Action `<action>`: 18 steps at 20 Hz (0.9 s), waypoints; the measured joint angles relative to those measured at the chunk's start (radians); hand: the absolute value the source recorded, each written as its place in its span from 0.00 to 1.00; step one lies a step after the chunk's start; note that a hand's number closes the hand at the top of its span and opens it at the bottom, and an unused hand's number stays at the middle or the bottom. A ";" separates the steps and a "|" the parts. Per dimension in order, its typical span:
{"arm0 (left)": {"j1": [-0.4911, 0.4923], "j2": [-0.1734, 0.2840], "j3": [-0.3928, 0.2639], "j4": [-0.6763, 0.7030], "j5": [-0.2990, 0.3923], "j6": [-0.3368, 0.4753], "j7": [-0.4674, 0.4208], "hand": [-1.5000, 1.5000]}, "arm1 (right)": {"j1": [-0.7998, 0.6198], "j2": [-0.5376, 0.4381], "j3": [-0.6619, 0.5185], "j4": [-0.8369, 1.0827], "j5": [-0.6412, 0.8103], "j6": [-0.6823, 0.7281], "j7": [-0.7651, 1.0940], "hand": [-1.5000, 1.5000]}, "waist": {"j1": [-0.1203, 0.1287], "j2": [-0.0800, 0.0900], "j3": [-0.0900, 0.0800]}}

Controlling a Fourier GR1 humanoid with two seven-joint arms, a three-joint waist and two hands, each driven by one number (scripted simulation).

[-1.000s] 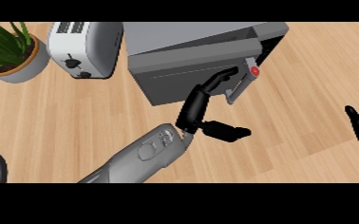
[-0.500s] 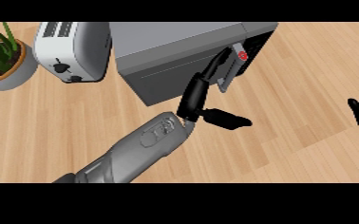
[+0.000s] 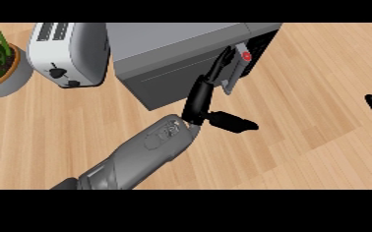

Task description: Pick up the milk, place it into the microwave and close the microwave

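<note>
One hand [image 3: 202, 98], the left, stretched open against the microwave [image 3: 174, 54] door [image 3: 234, 71], fingers straight and holding nothing, thumb splayed over the counter [image 3: 305, 103]; milk nowhere visible; right hand [image 3: 368, 100] barely showing at the edge.

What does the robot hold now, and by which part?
Nothing is held. The left hand presses straight fingers against the grey microwave door.

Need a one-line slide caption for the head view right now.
Left hand pressing straight fingers against the microwave door beside the toaster.
</note>
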 measured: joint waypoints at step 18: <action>-0.011 -0.002 -0.033 0.042 0.099 0.023 -0.121 0.00 | -0.054 -0.069 -0.030 0.019 -0.088 -0.002 0.065 0.00 | -0.032 0.003 0.001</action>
